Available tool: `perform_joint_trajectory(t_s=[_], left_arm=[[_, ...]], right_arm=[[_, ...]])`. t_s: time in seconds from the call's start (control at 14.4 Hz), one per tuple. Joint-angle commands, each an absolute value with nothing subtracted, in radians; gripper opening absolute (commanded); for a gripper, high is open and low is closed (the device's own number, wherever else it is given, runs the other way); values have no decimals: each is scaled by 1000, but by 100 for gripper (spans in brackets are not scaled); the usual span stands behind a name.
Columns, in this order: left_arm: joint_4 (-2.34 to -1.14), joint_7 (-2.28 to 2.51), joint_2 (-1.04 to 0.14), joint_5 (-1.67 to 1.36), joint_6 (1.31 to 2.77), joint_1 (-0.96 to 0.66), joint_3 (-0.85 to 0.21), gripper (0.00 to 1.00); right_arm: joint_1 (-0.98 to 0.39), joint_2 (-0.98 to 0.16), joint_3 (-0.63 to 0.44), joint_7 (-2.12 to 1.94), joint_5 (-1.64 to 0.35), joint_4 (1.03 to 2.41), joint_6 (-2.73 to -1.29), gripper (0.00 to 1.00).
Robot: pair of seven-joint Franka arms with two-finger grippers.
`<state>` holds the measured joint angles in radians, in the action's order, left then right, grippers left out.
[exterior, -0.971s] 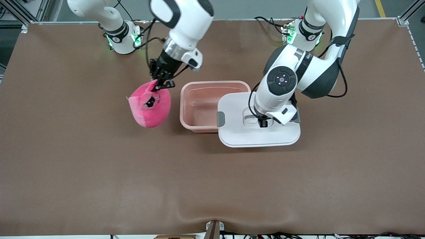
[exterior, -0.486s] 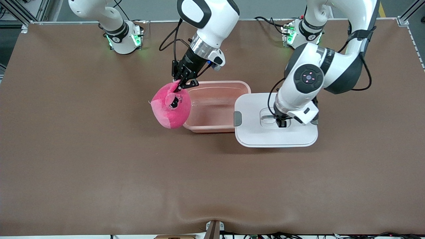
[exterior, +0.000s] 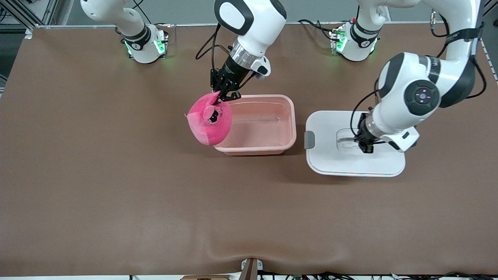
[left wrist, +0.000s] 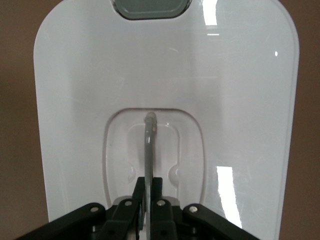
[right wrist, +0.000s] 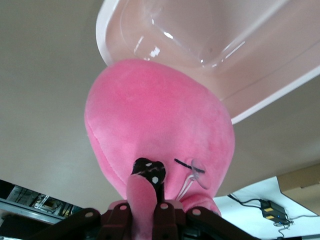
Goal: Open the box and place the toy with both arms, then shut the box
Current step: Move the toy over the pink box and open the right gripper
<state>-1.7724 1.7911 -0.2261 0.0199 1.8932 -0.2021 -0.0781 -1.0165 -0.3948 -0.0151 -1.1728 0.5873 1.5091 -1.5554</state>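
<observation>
The brown table (exterior: 116, 186) carries the open box (exterior: 255, 148), a pale pink tub standing near the middle, its inside bare. The right arm (exterior: 249, 23) reaches down from its base toward the box's end nearest the right arm; the left arm (exterior: 424, 85) bends over the stretch of table toward the left arm's end.

The white lid (exterior: 334, 163) (left wrist: 240, 90) is off the box and well apart from it, toward the left arm's end, with a dark shadow under it on the table. A grey clip (exterior: 309, 140) (left wrist: 150, 7) shows on its edge facing the box.

The toy (exterior: 208, 126) (right wrist: 155, 130), a hot-pink plush, hangs over the box's rim at the right arm's end, partly over the table beside it.

The right tool (exterior: 223, 95) (right wrist: 147, 205) is clenched on a pink tuft at the toy's top. The left tool (exterior: 365, 147) (left wrist: 147, 202) is clenched on the clear handle (exterior: 346, 139) (left wrist: 148, 145) in the lid's recess.
</observation>
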Motion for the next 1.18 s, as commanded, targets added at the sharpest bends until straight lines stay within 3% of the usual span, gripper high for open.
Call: perform_joint_trajectory(t_s=[0.0,0.07,0.14,0.28,0.83,1.11], left_arm=[[-1825,1734,-181,28,1911,-164,-92,0],[-1827,1715,-181,26,1911,-149,-92,0],[-1827,1698,-181,25,1911,-143,-92,0],[-1828,1681,-181,21,1911,-121,-94,0],[-1833,1681,-183,21,1911,-123,-92,0],[-1835,1681,-184,21,1913,-123,-94,0]], right_arm=[[-1060,-436,-21,-1132,569,1470,-1528,5],[-1071,-446,-21,-1123,571,1467,-1528,8],[-1074,-451,-21,-1108,569,1457,-1532,31],[-1080,-468,-21,-1068,563,1430,-1534,100],[-1091,-468,-21,-1022,508,1353,-1531,100],[-1022,-446,-34,-847,433,1350,-1522,100]])
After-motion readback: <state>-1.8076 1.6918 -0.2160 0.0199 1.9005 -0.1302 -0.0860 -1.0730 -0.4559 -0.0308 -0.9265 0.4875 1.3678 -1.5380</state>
